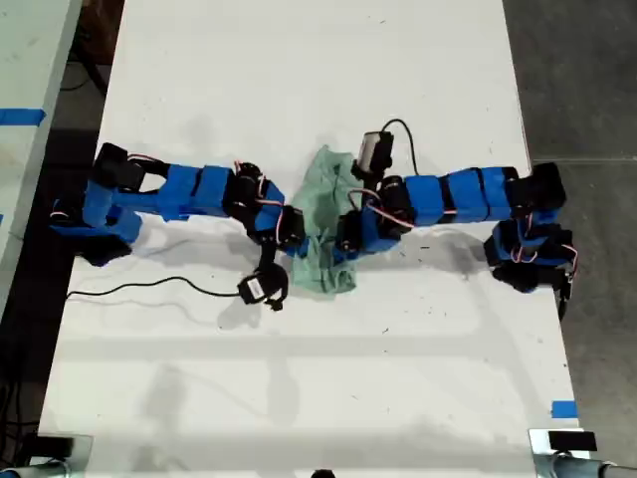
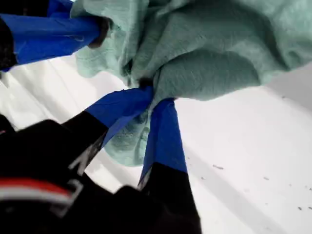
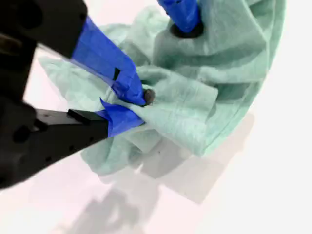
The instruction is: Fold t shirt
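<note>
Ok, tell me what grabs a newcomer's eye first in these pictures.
The crumpled mint-green t shirt at the middle of the white table, bunched up instead of lying flat. Two blue arms reach in from the exterior view's left and right and meet on it. My first gripper and my second gripper each have their end effector pinched shut on a fold of cloth.

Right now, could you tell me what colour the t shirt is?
Plain pale mint green t shirt, clearest in the second wrist view.
</note>
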